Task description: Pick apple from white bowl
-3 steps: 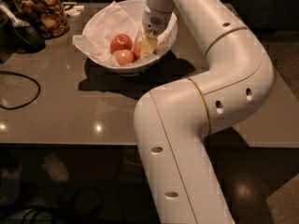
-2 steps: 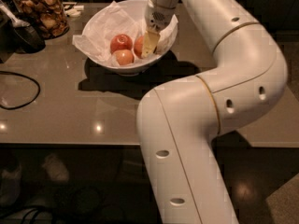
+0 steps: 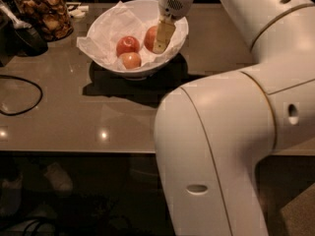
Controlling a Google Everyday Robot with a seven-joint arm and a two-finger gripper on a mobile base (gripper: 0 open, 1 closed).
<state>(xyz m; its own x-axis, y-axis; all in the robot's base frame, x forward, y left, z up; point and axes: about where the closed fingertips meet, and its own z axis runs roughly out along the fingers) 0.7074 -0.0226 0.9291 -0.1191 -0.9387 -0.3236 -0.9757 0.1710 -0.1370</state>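
Observation:
The white bowl [image 3: 173, 53], lined with crumpled white paper, stands at the back middle of the table. The orange-red apple [image 3: 149, 37] is at the bowl's right side, above the paper. My gripper [image 3: 155, 43] reaches down into the bowl from above and is shut on this apple. One tan finger [image 3: 163, 36] lies across the apple's right face; the other finger is hidden behind it. A deeper red apple [image 3: 127, 44] and a smaller, paler apple [image 3: 130, 60] lie in the bowl to the left.
A glass jar of brown snacks [image 3: 43, 14] stands at the back left, beside a dark object [image 3: 22, 36]. A black cable [image 3: 19, 95] loops over the table's left part. My large white arm [image 3: 231, 132] fills the right foreground over the table's front edge.
The gripper has risen a little with the orange-red apple in it. The bowl and the other two apples have stayed in place.

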